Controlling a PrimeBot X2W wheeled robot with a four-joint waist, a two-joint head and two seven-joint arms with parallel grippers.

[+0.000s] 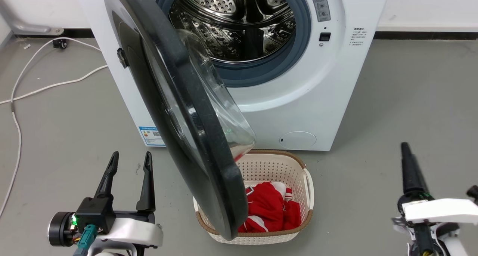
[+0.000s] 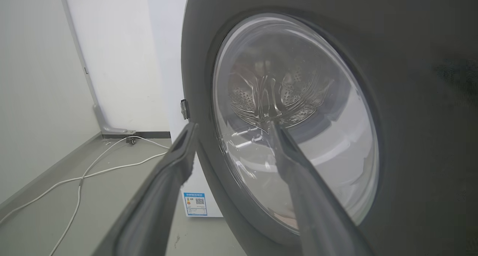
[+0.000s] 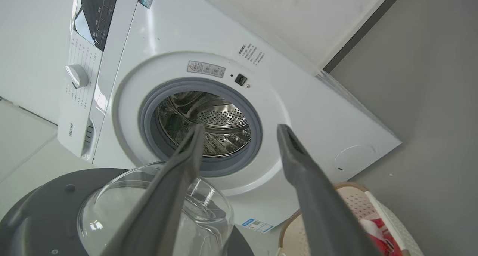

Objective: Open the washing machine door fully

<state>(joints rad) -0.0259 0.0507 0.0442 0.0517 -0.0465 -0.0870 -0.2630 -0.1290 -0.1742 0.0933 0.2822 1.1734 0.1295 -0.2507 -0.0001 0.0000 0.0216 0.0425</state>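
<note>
The washing machine door (image 1: 194,136) stands swung out from the white machine (image 1: 298,110), edge-on to me, its glass bowl (image 1: 220,106) bulging to the right. The steel drum opening (image 1: 239,28) is uncovered. My left gripper (image 1: 130,157) is open at the lower left, a short way off the door's outer face and touching nothing. In the left wrist view the left gripper (image 2: 233,125) points at that door face (image 2: 410,136). My right gripper (image 1: 405,149) is low on the right, away from the machine. The right gripper (image 3: 241,128) is open and empty, with the door (image 3: 44,203) at the lower left.
A cream perforated basket (image 1: 276,166) with red clothing (image 1: 269,207) sits on the floor in front of the machine, partly under the door's lower edge. A white cable (image 1: 22,88) trails over the grey floor at left. There is open floor to the right of the machine.
</note>
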